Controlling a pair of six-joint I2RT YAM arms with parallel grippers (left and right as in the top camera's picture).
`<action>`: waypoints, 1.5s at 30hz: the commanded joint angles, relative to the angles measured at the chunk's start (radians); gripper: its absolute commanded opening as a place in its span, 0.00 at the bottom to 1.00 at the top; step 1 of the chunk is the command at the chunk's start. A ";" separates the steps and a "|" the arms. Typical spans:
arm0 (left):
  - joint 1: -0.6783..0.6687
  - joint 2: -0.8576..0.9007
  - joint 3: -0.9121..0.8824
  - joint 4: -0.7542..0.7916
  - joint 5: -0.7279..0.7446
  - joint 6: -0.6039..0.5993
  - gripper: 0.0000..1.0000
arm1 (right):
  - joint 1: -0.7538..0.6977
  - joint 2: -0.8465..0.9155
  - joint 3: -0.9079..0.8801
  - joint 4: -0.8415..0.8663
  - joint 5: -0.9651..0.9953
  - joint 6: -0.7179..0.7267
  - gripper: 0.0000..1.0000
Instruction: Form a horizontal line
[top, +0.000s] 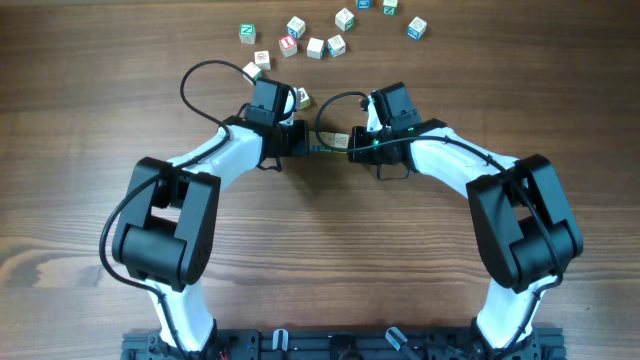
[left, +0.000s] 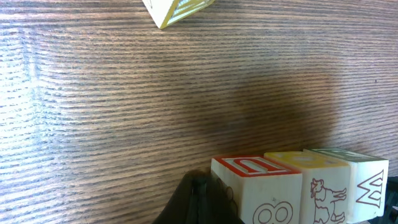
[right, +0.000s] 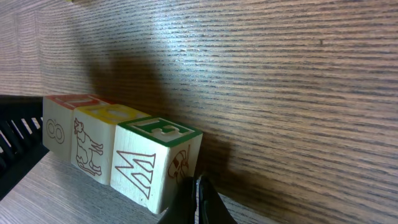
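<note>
While both arms reach in over the table in the overhead view, their tips meet just above the frame's centre, and whatever lies between them is mostly hidden there. From the left wrist, the row sits in the lower right of the frame: three pale cubes edge to edge on the wood, topped red, yellow and green in turn, with an 8, an animal outline and a W-like letter on their near faces. The left gripper is closed and holds nothing; its dark tip shows at the bottom edge just beside the red-topped end cube. From the right wrist, the row lies lower left, with the green-topped cube nearest. The right gripper is also closed on nothing, its tip just beside that cube's lower corner; contact cannot be made out. Loose cubes are scattered across the top of the overhead frame, and one tilted cube shows at the top of the left wrist view.
</note>
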 joint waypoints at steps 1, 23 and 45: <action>-0.018 0.037 -0.036 -0.039 -0.007 -0.001 0.04 | 0.000 0.019 0.017 0.016 -0.031 0.008 0.05; -0.018 0.037 -0.036 -0.058 -0.019 0.010 0.04 | -0.013 0.019 0.017 -0.007 0.000 -0.159 0.06; -0.018 0.037 -0.036 -0.058 -0.019 0.010 0.04 | -0.035 0.019 0.017 0.051 -0.035 -0.126 0.05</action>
